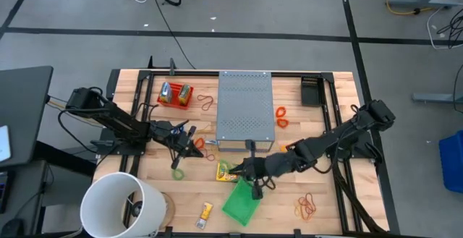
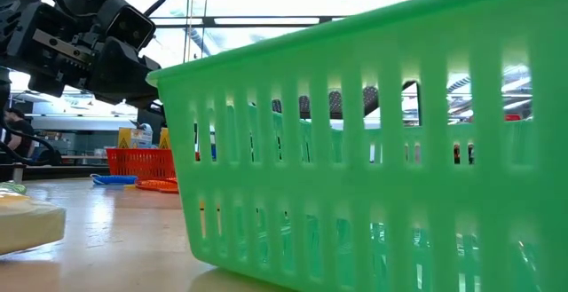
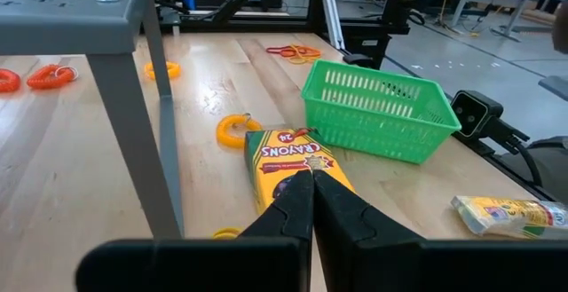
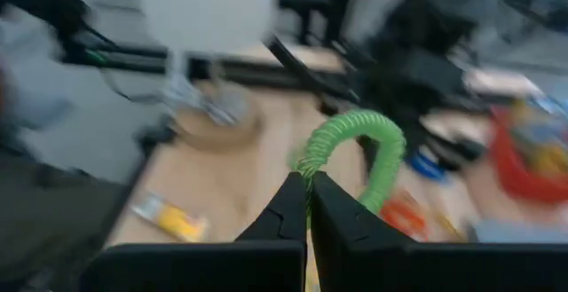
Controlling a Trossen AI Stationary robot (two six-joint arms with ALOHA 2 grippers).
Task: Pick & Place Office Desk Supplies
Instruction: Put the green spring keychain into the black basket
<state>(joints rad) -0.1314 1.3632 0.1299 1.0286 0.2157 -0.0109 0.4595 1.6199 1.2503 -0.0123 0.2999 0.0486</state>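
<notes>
Right wrist view: my right pincer (image 4: 307, 185) is clamped shut on a green band (image 4: 355, 150) at centre frame. Left pincer (image 3: 311, 185) closed, empty. Farther off, the green basket (image 1: 241, 204) looks empty; bands (image 1: 307, 207) and crayons (image 1: 227, 170) remain scattered on the bench (image 1: 318, 216).

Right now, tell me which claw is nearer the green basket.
Right. The right claw, shut on a green coil, hangs at the green basket; the left claw sits farther off beside the grey box.
</notes>
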